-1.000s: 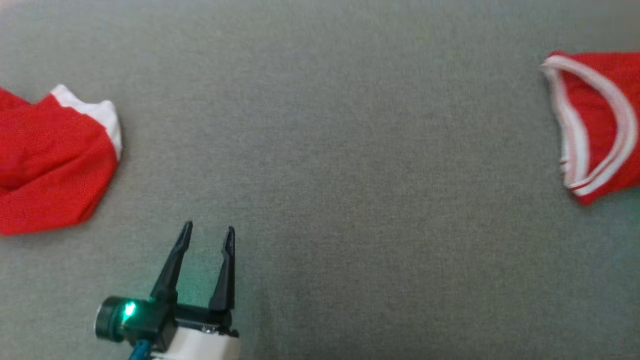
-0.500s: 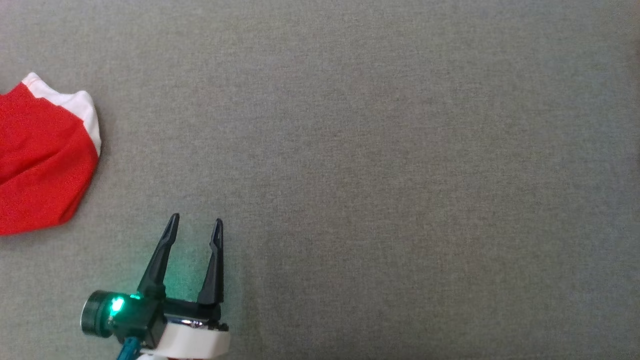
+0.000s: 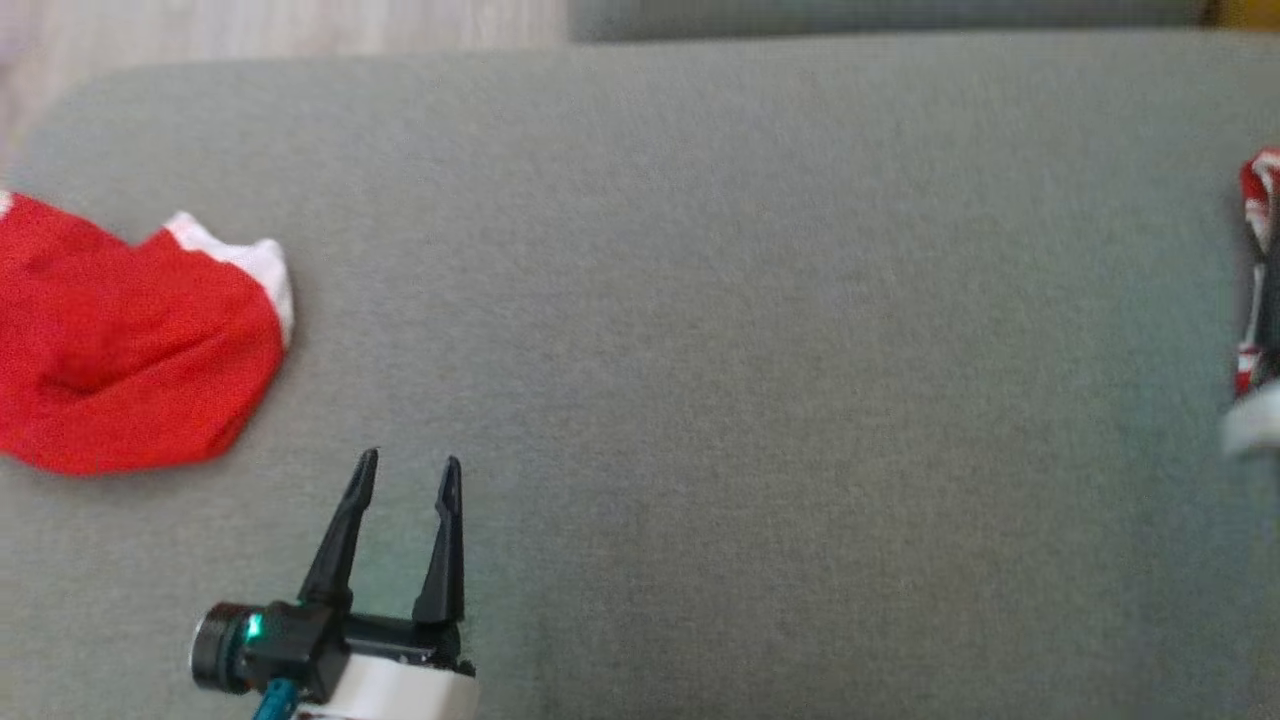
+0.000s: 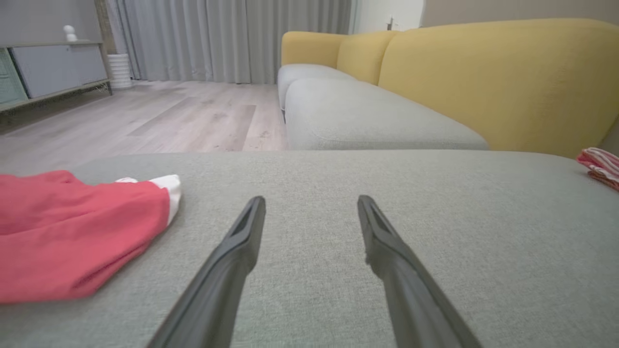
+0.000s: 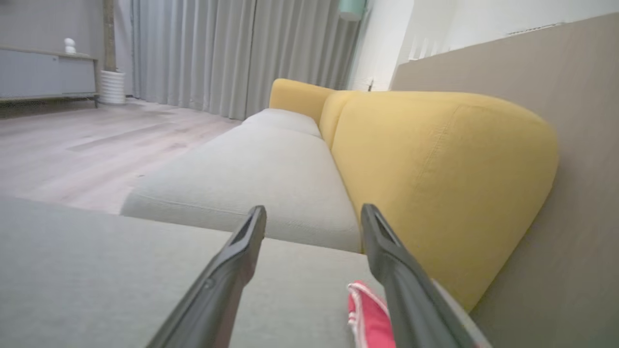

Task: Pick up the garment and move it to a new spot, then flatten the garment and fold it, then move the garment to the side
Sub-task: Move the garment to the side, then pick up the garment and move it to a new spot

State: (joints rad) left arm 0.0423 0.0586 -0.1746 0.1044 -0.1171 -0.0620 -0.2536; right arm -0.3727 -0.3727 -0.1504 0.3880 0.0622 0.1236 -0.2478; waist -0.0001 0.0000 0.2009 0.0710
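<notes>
A red garment [image 3: 130, 340] with a white cuff [image 3: 255, 268] lies bunched at the left of the grey cushion [image 3: 700, 350]; the left wrist view has it at the left [image 4: 72, 227]. My left gripper [image 3: 410, 460] hovers open and empty to its right, fingers [image 4: 232, 261] apart over bare cushion. A second red piece with white striped trim [image 3: 1255, 190] lies at the right edge. My right gripper [image 5: 314, 209] is open just above that striped piece [image 5: 367, 314], not touching it; its pale wrist [image 3: 1250, 425] is blurred at the head view's right edge.
The cushion's far edge [image 3: 600, 50] drops to a wood floor [image 4: 159, 116]. A yellow sofa back [image 5: 435, 164] rises behind the striped piece, with another grey seat [image 4: 358, 116] beyond. A low cabinet [image 4: 53, 67] and curtains stand far off.
The head camera has shifted, bringing the cushion's far edge and the striped piece into view. My right arm now shows at the right edge. The left gripper stays open in place.
</notes>
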